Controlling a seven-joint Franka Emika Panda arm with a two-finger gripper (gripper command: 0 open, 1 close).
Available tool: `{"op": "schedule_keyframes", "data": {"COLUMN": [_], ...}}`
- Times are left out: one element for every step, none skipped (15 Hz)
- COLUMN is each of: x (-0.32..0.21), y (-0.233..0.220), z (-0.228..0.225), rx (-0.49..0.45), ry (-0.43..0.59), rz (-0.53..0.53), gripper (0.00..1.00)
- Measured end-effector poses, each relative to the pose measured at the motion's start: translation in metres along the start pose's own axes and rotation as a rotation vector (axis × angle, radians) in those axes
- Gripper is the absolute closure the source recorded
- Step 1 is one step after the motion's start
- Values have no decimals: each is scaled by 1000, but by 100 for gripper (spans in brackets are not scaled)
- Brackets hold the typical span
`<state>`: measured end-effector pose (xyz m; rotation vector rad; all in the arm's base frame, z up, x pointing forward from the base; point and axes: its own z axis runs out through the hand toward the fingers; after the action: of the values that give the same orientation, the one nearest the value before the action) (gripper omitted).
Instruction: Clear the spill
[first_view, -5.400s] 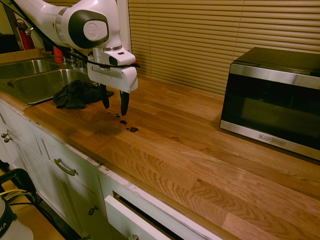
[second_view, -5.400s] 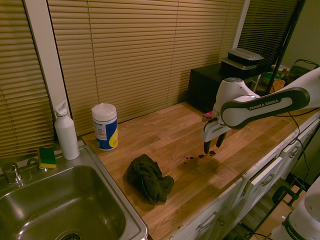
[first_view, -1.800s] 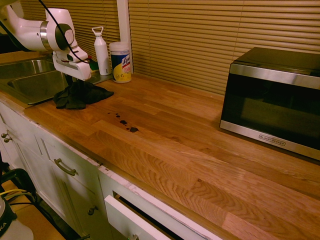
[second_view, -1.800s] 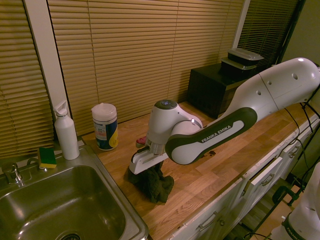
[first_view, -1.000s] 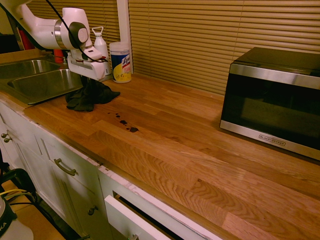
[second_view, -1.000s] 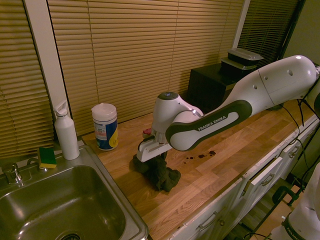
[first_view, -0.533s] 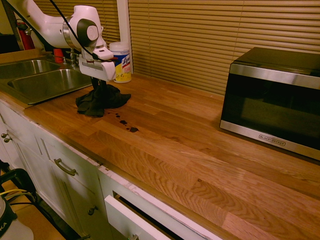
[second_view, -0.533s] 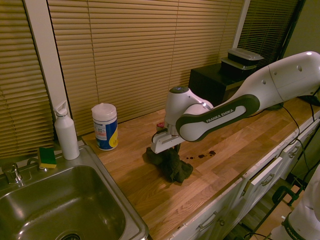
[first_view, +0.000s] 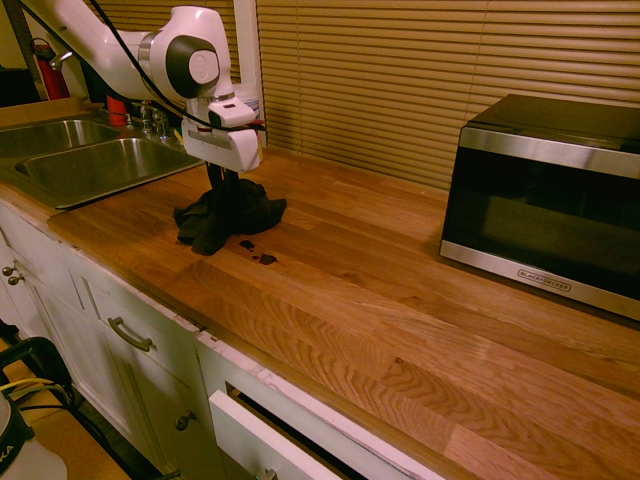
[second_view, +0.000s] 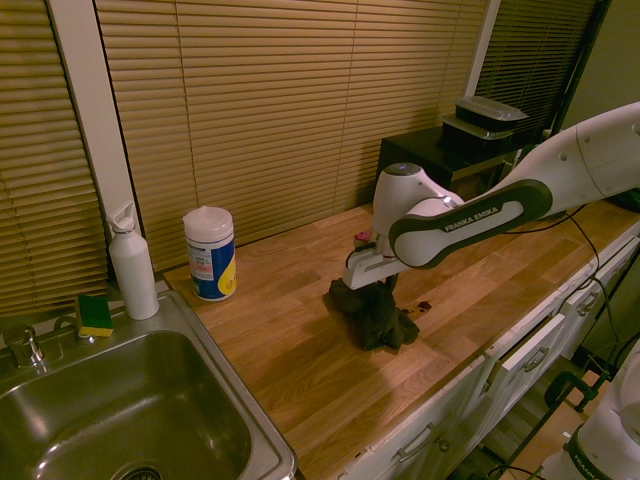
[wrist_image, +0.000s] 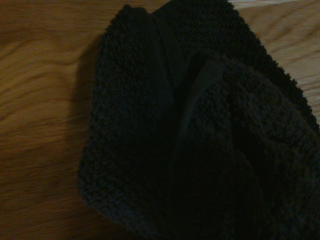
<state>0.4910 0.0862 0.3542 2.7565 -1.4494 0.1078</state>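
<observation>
First ext view: arm comes in from upper left, gripper pointing straight down, jaws clamped on the top of a dark rumpled cloth. Cloth hangs in a bunch from the fingers, its lower folds spread on the wood countertop. The spill sits right at the cloth's near-right edge: a couple of dark blotches visible on the wood, one touching or just under the hem, can't tell which. Double sink off to the left, well apart from the cloth. Microwave far right on the counter, blinds behind.

Second ext view: arm enters from the right now, gripper closed on the cloth mid-counter. Only a couple of small dark spots of the spill show, just beside the cloth on its right; rest is hidden by fabric. Wipes canister and white bottle stand near the sink, w/ a green-yellow sponge on the rim. All well left of the cloth.

Wrist view: nearly all cloth, dark knit texture, folded in overlapping flaps, wood grain showing at the left side and a corner. No spill visible here.
</observation>
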Motion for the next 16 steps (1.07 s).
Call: {"op": "schedule_keyframes", "data": {"x": [9,19,29,40,52,64,76,87,97,106,116,124,133,141,148,154], "y": [9,17,26,35,45,56,67,78,88,98,107,115,124,133,141,147], "z": [3,5,6,7,8,9,10,11,12,12,13,14,14,15,15,16], "rx": [3,6,10,10,11,11,12,13,14,16,17,18,19,23,28,32], "ry": [-2,-7,-11,-13,-14,-16,-20,-25,-30,-34,-36,-38,-40,-44,-50,-54], "rz": [9,18,27,35,44,53,64,74,84,92,100,106,115,125,136,144], "gripper": [100,100,100,100,100,100,100,100,100,100,100,100,100,100,100,100]}}
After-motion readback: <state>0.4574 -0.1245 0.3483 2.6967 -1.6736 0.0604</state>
